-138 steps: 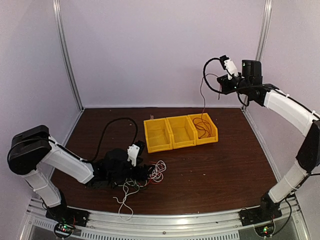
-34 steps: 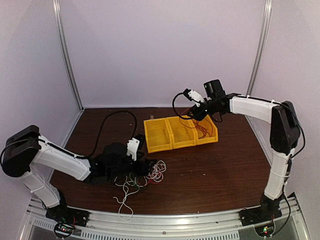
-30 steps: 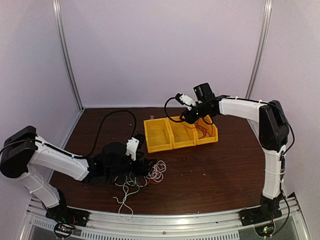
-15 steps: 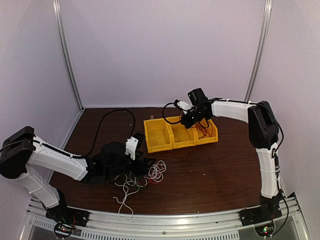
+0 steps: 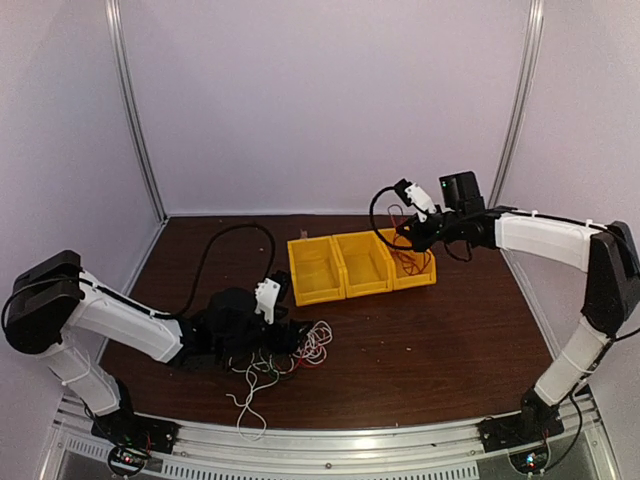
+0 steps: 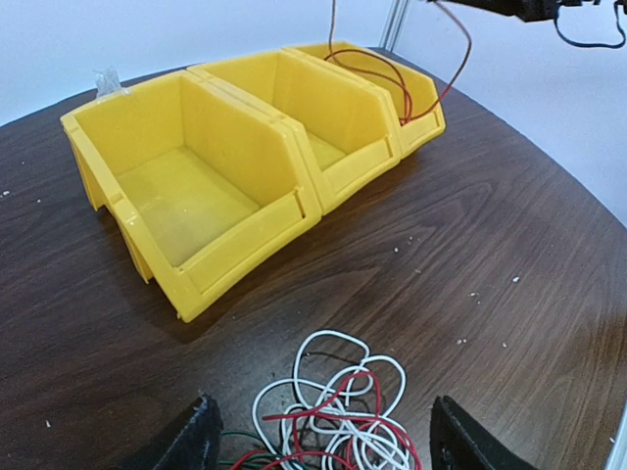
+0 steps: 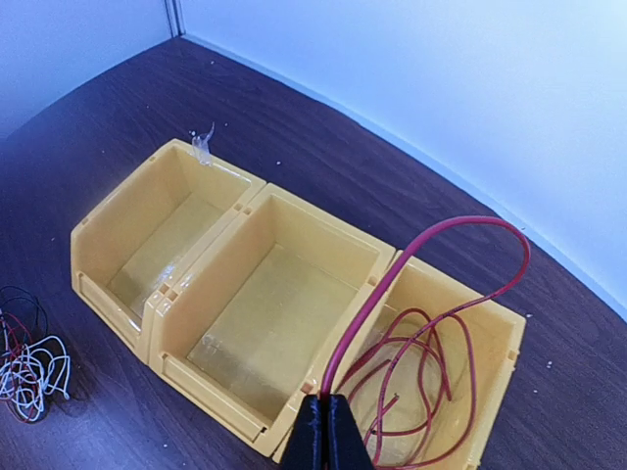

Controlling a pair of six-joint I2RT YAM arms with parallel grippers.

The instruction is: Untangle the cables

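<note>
Right gripper (image 7: 323,436) swung back right from middle bin (image 7: 323,218), now clenched on red cable (image 7: 364,318); rest coiled in end bin (image 7: 495,315) below. Left gripper (image 6: 328,446) spread, fingertips in view, tangle (image 6: 333,411) between them on table (image 6: 509,225), near part hidden.

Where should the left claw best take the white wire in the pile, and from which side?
Probably the white loop at the far edge of the pile, toward the yellow bins. It lies flat, clear of the red strands, so the open left claw can come down from above.
</note>
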